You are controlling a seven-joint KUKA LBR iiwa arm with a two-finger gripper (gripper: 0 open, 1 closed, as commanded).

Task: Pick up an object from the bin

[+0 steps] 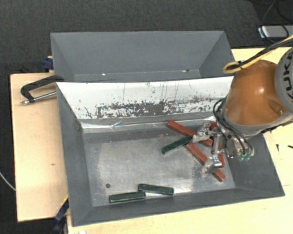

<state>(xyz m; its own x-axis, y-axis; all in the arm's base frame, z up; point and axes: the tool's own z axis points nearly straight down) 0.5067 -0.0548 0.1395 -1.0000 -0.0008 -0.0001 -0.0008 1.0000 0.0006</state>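
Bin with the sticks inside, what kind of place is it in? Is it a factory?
Probably a robot lab rather than a factory. Two grey metal bins, dark carpet behind them, and a robot arm with its tool over loose red sticks point to that.

Bin floor (124, 160) is clear from centre to 9 o'clock. Obstacles: red sticks (180, 128) and one green stick (176, 145) crossed at 3 o'clock; two dark green sticks (154, 190) lying along the 6 o'clock wall.
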